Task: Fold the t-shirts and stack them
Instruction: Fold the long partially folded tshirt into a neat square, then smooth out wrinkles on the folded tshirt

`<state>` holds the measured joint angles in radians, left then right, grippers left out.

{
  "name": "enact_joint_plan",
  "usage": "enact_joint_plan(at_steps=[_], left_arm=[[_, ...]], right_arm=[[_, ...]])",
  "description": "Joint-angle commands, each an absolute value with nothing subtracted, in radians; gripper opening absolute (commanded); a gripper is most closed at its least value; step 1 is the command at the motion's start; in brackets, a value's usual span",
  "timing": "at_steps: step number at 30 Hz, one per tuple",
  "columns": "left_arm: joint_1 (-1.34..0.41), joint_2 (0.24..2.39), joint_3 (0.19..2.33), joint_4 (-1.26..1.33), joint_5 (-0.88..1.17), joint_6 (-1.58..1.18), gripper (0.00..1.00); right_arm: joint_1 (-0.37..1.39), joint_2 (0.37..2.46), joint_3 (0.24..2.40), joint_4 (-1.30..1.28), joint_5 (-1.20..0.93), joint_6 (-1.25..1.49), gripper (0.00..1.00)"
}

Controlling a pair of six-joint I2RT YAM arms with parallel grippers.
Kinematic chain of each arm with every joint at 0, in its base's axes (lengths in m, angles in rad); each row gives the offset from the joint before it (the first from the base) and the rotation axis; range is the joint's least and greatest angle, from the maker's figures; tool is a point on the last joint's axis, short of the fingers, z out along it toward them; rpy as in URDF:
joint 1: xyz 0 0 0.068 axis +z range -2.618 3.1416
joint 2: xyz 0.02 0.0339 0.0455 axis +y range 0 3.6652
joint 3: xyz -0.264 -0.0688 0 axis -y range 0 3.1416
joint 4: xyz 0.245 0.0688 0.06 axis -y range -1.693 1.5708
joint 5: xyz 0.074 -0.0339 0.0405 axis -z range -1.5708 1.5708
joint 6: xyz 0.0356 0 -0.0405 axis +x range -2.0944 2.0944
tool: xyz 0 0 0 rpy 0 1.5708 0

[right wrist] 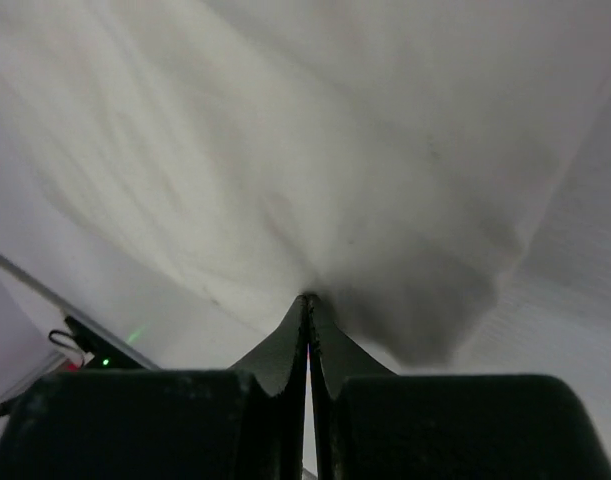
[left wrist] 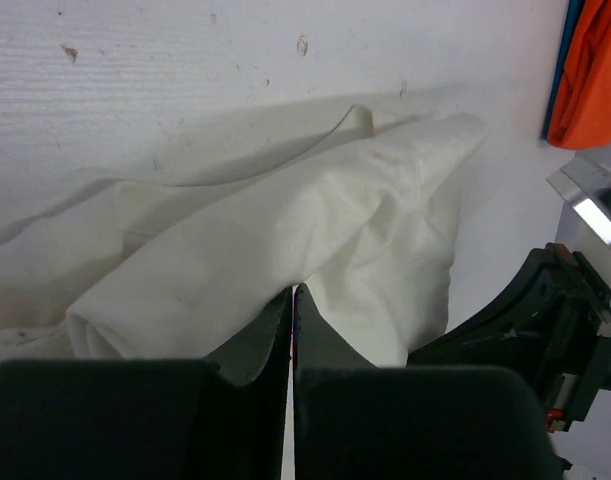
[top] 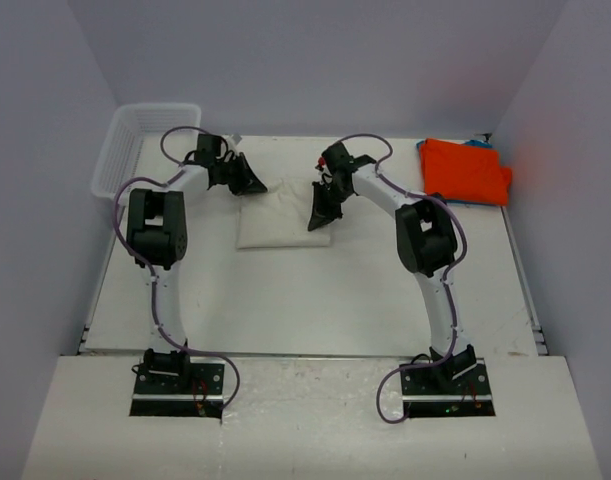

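Jaws of left gripper point(left wrist: 293, 293) closed together on cream t-shirt point(left wrist: 285, 220), cloth bunched just ahead of tips. Same for right gripper point(right wrist: 307, 300) (its camera shows little but cloth). Left wrist view adds orange t-shirt point(left wrist: 590, 70), far right of tips.

A robotics lab test cell: a plain white tabletop point(top: 315, 300) boxed in by blank pale lavender walls point(top: 315, 60) at the top, left and right of the frame. A white-and-black left robot arm point(top: 164, 300) and right robot arm point(top: 441, 300) are bolted to black metal base plates point(top: 207, 381) along the bottom edge.
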<state>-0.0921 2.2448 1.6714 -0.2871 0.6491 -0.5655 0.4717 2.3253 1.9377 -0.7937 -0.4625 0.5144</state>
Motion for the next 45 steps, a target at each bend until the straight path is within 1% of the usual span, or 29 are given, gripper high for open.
enact_joint_plan(at_steps=[1, 7, 9, 13, 14, 21, 24, 26, 31, 33, 34, 36, 37, 38, 39, 41, 42, 43, 45], left_arm=[[-0.081, 2.259, 1.675, -0.241, 0.677, -0.578, 0.0], [-0.041, 2.296, 1.692, -0.221, 0.67, -0.591, 0.0], [-0.026, 2.315, 1.709, -0.212, 0.68, -0.594, 0.0], [0.0, 2.338, 1.735, -0.207, 0.683, -0.594, 0.0], [0.029, 2.345, 1.741, -0.207, 0.692, -0.594, 0.0], [0.067, 2.372, 1.888, -0.265, 0.749, -0.566, 0.0], [0.048, 2.301, 1.844, -0.27, 0.749, -0.561, 0.0], [0.028, 2.214, 1.806, -0.275, 0.724, -0.549, 0.0], [-0.07, 2.01, 1.671, -0.313, 0.647, -0.506, 0.0], [-0.104, 1.97, 1.599, -0.317, 0.647, -0.505, 0.0], [-0.118, 1.938, 1.577, -0.319, 0.659, -0.502, 0.0], [-0.158, 1.911, 1.516, -0.33, 0.65, -0.497, 0.0], [-0.167, 1.887, 1.496, -0.333, 0.637, -0.492, 0.0], [-0.181, 1.876, 1.476, -0.333, 0.621, -0.489, 0.0], [-0.184, 1.867, 1.441, -0.334, 0.603, -0.489, 0.0], [-0.187, 1.847, 1.398, -0.353, 0.574, -0.482, 0.0], [-0.189, 1.842, 1.387, -0.363, 0.562, -0.477, 0.0], [-0.189, 1.833, 1.379, -0.397, 0.539, -0.471, 0.0], [-0.192, 1.813, 1.333, -0.411, 0.511, -0.463, 0.0]], right_arm=[[0.486, 2.323, 1.965, -0.894, -0.284, 0.555, 0.0], [0.499, 2.341, 1.948, -0.939, -0.233, 0.572, 0.0], [0.512, 2.332, 1.915, -0.933, -0.169, 0.577, 0.0], [0.515, 2.313, 1.859, -0.928, -0.146, 0.578, 0.0], [0.517, 2.304, 1.829, -0.916, -0.141, 0.575, 0.0], [0.517, 2.266, 1.767, -0.882, -0.124, 0.568, 0.0], [0.522, 2.229, 1.74, -0.859, -0.123, 0.557, 0.0], [0.523, 2.22, 1.746, -0.853, -0.129, 0.542, 0.0], [0.54, 2.132, 1.747, -0.813, -0.106, 0.493, 0.0], [0.545, 2.091, 1.755, -0.811, -0.101, 0.482, 0.0], [0.543, 2.079, 1.769, -0.816, -0.097, 0.47, 0.09], [0.545, 2.057, 1.779, -0.805, -0.094, 0.456, 0.22], [0.543, 2.048, 1.795, -0.802, -0.094, 0.44, 0.37], [0.543, 2.051, 1.808, -0.802, -0.097, 0.43, 0.43], [0.542, 2.062, 1.834, -0.824, -0.097, 0.417, 0.46], [0.54, 2.112, 1.922, -0.854, -0.078, 0.391, 0.49], [0.537, 2.129, 1.951, -0.883, -0.072, 0.382, 0.55], [0.531, 2.161, 2.012, -0.902, -0.063, 0.371, 0.59], [0.519, 2.18, 2.063, -0.917, -0.061, 0.364, 0.7]])
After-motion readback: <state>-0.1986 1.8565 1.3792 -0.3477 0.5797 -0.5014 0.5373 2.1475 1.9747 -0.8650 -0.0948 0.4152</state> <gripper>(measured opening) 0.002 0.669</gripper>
